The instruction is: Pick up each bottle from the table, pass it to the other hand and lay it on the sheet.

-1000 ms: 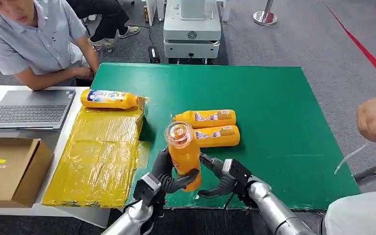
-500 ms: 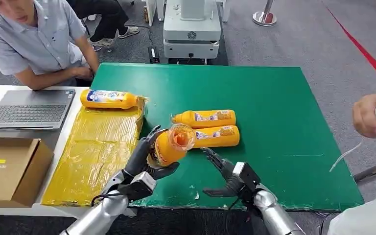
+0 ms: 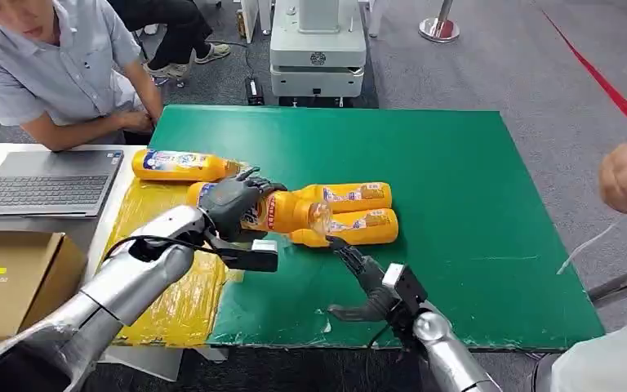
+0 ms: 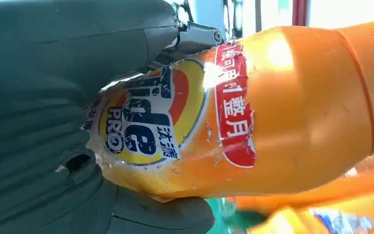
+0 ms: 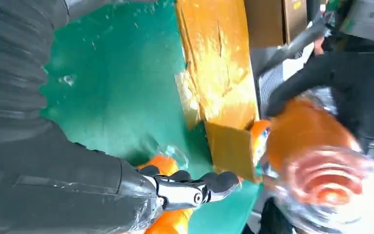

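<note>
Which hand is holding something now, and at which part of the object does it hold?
The left hand grips an orange bottle around its labelled body, near the base end. The right hand is open and holds nothing.

The head view looks forward and down over the green desk (image 3: 457,180). Both wrist views sit close behind their hands and share the held bottle (image 4: 282,112) with the head view.

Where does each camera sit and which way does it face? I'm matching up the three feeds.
Head view: high on the body, facing forward and down at the green table; both arms show.
Left wrist view: behind the left robot hand, facing the held bottle.
Right wrist view: behind the right robot hand, facing the yellow sheet.
Shared: all three show the held bottle.
</note>
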Tool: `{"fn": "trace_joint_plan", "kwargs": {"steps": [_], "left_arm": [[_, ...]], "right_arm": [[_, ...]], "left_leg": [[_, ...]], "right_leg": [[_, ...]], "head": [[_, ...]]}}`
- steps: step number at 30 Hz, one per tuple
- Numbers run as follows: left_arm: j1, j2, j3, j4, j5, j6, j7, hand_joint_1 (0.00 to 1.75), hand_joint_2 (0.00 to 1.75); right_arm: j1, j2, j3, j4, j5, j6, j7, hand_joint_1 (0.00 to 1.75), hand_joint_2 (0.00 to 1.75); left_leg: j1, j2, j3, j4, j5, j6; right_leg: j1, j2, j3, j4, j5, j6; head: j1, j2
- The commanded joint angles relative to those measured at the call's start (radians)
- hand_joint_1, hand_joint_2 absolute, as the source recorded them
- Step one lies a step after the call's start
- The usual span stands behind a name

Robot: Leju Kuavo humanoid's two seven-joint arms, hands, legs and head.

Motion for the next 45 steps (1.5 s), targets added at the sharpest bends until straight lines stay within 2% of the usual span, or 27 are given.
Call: {"fn": "trace_joint_plan", "kwargs": {"steps": [1,12,16,19,22,25,30,32,35,37,41,45], "left_arm": [[-0.12,0.027,-0.076,0.08,-0.088,-0.033,0.036,1.75,1.75],[-0.208,0.054,-0.079,0.21,-0.132,-0.083,0.086,1.75,1.75],[-0.229,0.05,-0.053,0.304,-0.129,-0.086,0.112,1.75,1.75],[-0.229,0.05,-0.053,0.304,-0.129,-0.086,0.112,1.75,1.75],[-0.194,0.092,-0.037,0.306,-0.112,-0.115,0.106,1.75,1.75],[-0.169,0.128,-0.027,0.303,-0.1,-0.133,0.112,1.75,1.75],[-0.162,0.139,-0.025,0.298,-0.101,-0.13,0.11,1.75,1.75],[-0.164,0.143,-0.019,0.294,-0.081,-0.174,0.118,1.75,1.75],[-0.176,0.173,-0.05,0.282,-0.079,-0.226,0.11,1.75,1.75],[-0.178,0.168,-0.05,0.286,-0.076,-0.229,0.112,1.75,1.75],[-0.202,0.102,-0.085,0.352,-0.076,-0.232,0.112,1.75,1.75],[-0.192,0.091,-0.095,0.363,-0.075,-0.231,0.113,1.75,1.75]], "right_arm": [[-0.043,-0.008,-0.023,-0.01,-0.002,0.009,-0.005,0.0,1.75],[-0.018,-0.014,-0.043,-0.029,-0.002,0.008,-0.005,0.0,1.75],[0.006,0.006,-0.083,-0.053,0.017,-0.049,-0.005,0.0,1.75],[0.006,0.006,-0.083,-0.053,0.017,-0.049,-0.005,0.0,1.75],[0.032,0.021,-0.112,-0.052,0.049,-0.127,-0.005,0.0,1.75],[0.01,0.042,-0.138,0.045,0.085,-0.216,-0.005,0.0,1.75],[0.008,0.046,-0.14,0.049,0.088,-0.216,-0.005,0.0,1.75],[-0.004,0.059,-0.166,0.092,0.085,-0.22,-0.005,0.0,1.75],[-0.009,0.069,-0.194,0.128,0.092,-0.218,-0.005,0.0,1.75],[-0.008,0.072,-0.2,0.132,0.088,-0.212,-0.005,0.0,1.75],[-0.015,0.083,-0.209,0.142,0.098,-0.189,-0.005,0.0,1.75],[-0.015,0.087,-0.213,0.141,0.095,-0.187,-0.005,0.0,1.75]], "left_leg": [[0.0,0.0,0.0,0.0,0.0,0.0],[0.0,0.0,0.0,0.0,0.0,0.0],[0.0,0.0,0.0,0.0,0.0,0.0],[0.0,0.0,0.0,0.0,0.0,0.0],[0.0,0.0,0.0,0.0,0.0,0.0],[0.0,0.0,0.0,0.0,0.0,0.0],[0.0,0.0,0.0,0.0,0.0,0.0],[0.0,0.0,0.0,0.0,0.0,0.0],[0.0,0.0,0.0,0.0,0.0,0.0],[0.0,0.0,0.0,0.0,0.0,0.0],[0.0,0.0,0.0,0.0,0.0,0.0],[0.0,0.0,0.0,0.0,0.0,0.0]], "right_leg": [[0.0,0.0,0.0,0.0,0.0,0.0],[0.0,0.0,0.0,0.0,0.0,0.0],[0.0,0.0,0.0,0.0,0.0,0.0],[0.0,0.0,0.0,0.0,0.0,0.0],[0.0,0.0,0.0,0.0,0.0,0.0],[0.0,0.0,0.0,0.0,0.0,0.0],[0.0,0.0,0.0,0.0,0.0,0.0],[0.0,0.0,0.0,0.0,0.0,0.0],[0.0,0.0,0.0,0.0,0.0,0.0],[0.0,0.0,0.0,0.0,0.0,0.0],[0.0,0.0,0.0,0.0,0.0,0.0],[0.0,0.0,0.0,0.0,0.0,0.0]], "head": [[0.004,0.0],[0.003,0.0],[0.002,0.0],[0.004,0.0],[0.001,0.0],[0.005,0.0],[0.001,0.0],[0.0,0.0],[0.008,0.0],[0.01,0.0],[0.0,0.0],[0.011,0.0]]}}
